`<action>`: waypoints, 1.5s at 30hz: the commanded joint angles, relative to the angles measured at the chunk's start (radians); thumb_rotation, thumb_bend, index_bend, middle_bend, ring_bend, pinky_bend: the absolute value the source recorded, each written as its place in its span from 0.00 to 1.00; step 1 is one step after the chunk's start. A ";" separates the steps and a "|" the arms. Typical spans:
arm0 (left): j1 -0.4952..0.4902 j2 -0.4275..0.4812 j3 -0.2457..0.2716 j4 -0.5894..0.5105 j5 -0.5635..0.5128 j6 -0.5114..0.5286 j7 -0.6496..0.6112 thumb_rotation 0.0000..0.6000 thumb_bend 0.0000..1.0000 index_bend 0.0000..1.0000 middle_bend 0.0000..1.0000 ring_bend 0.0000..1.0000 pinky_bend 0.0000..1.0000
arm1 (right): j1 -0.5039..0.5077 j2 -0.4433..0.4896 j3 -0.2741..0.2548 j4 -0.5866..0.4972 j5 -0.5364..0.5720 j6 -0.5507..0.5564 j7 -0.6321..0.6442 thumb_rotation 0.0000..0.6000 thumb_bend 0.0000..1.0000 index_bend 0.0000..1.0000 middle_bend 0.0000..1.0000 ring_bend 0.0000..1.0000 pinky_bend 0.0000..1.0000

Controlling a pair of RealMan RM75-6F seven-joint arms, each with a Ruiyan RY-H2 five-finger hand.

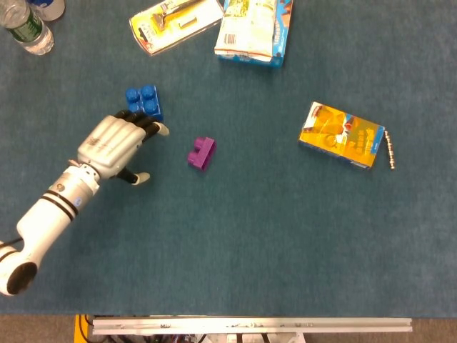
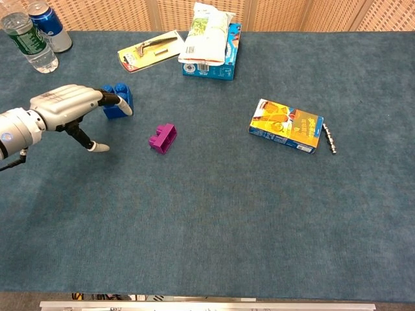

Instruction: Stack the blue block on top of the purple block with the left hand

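Note:
The blue block (image 1: 145, 101) (image 2: 117, 100) sits on the table at the left, studs up. The purple block (image 1: 201, 153) (image 2: 163, 138) lies a short way to its right and nearer to me. My left hand (image 1: 114, 145) (image 2: 67, 108) is open and holds nothing. It hovers just in front of the blue block, fingers stretched toward it, fingertips (image 1: 158, 128) over the block's near edge, thumb spread out below. My right hand is in neither view.
Along the far edge lie a yellow blister pack (image 1: 175, 21), a snack bag on a blue box (image 1: 253, 28), a water bottle (image 1: 25, 27) and a can (image 2: 50, 26). An orange box (image 1: 341, 134) with a small metal chain (image 1: 390, 148) lies at the right.

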 commanded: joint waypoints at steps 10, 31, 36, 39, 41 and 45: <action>-0.044 -0.084 -0.012 0.076 0.014 -0.030 0.003 1.00 0.16 0.24 0.25 0.18 0.19 | 0.001 -0.001 0.000 0.004 0.002 -0.006 0.004 1.00 0.28 0.51 0.53 0.44 0.47; -0.135 -0.193 -0.039 0.198 -0.026 -0.134 -0.005 1.00 0.16 0.20 0.22 0.18 0.19 | -0.006 0.000 0.001 0.022 0.013 -0.004 0.020 1.00 0.28 0.51 0.53 0.45 0.48; -0.144 -0.207 -0.047 0.219 -0.054 -0.147 0.003 1.00 0.16 0.24 0.24 0.18 0.19 | -0.009 0.000 0.002 0.024 0.014 -0.001 0.022 1.00 0.28 0.50 0.53 0.45 0.48; -0.146 -0.211 -0.050 0.220 -0.064 -0.147 0.002 1.00 0.16 0.26 0.28 0.19 0.19 | -0.010 0.002 0.002 0.023 0.013 0.000 0.022 1.00 0.28 0.51 0.53 0.45 0.48; -0.147 -0.211 -0.049 0.218 -0.068 -0.149 0.004 1.00 0.16 0.29 0.29 0.20 0.19 | -0.011 0.002 0.002 0.023 0.013 0.001 0.022 1.00 0.28 0.50 0.53 0.45 0.48; -0.149 -0.216 -0.046 0.216 -0.075 -0.149 0.014 1.00 0.16 0.30 0.29 0.20 0.19 | -0.012 0.003 0.002 0.022 0.011 0.004 0.023 1.00 0.28 0.50 0.53 0.45 0.48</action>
